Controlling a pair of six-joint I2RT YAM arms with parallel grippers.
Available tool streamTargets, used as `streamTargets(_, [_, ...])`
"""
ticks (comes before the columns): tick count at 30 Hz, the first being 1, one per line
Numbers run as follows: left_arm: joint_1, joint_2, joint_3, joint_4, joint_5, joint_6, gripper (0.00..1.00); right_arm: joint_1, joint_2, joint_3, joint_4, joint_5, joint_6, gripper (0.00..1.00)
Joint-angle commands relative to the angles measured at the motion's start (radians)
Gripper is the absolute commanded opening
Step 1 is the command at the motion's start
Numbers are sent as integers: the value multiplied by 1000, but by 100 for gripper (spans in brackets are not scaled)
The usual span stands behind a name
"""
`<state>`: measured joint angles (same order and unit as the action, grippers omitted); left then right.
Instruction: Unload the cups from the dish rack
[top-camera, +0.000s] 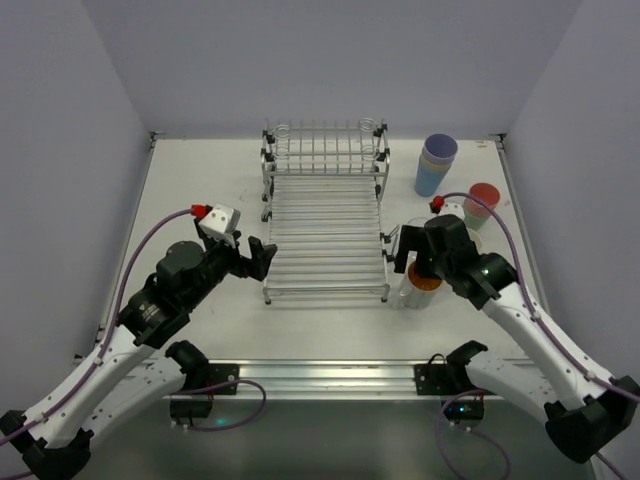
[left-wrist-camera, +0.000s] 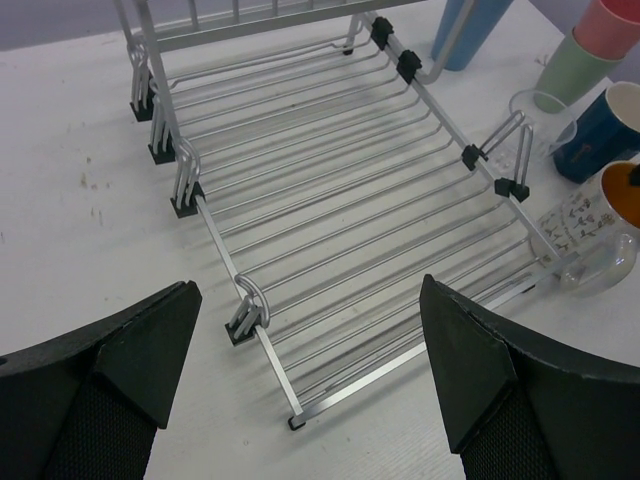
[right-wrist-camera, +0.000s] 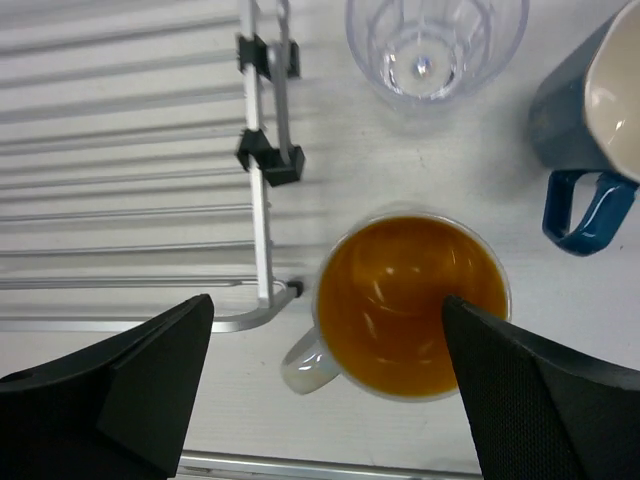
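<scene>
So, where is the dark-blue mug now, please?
The dark-blue mug stands upper right in the right wrist view, right of the dish rack, beside the clear tumbler and orange-lined mug.

White desk (top-camera: 200, 180) matte, few faint dark specks (left-wrist-camera: 90, 188) (visible only in left wrist view). Plain pale grey-lavender walls box desk on three sides: back wall (top-camera: 330, 60) at 12 o'clock, left wall (top-camera: 50, 150) at 9 o'clock, right wall (top-camera: 590, 150) at 3 o'clock. Aluminium rail (top-camera: 320, 375) along desk's near edge at 6 o'clock. Darker grey surface (top-camera: 330, 440) beyond rail. Light even, diffuse; shadows soft.
</scene>
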<state>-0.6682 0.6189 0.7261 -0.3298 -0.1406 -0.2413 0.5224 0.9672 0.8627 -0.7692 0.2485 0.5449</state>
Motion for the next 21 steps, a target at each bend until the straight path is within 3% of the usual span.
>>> streamTargets(1, [7, 10, 33, 5, -56, 25, 100, -1, -160, 126, 19, 26, -75, 99])
streamTargets(7, [7, 2, 194, 17, -48, 20, 100, -1, -459, 243, 238, 23, -203, 99])
streamTargets(13, [5, 1, 408, 48, -88, 48, 100, -1, -758, 187, 425, 99, -284, 99])
streamTargets(21, [5, 36, 423, 55, -115, 16, 100, -1, -780, 85, 419, 83, -261, 99])
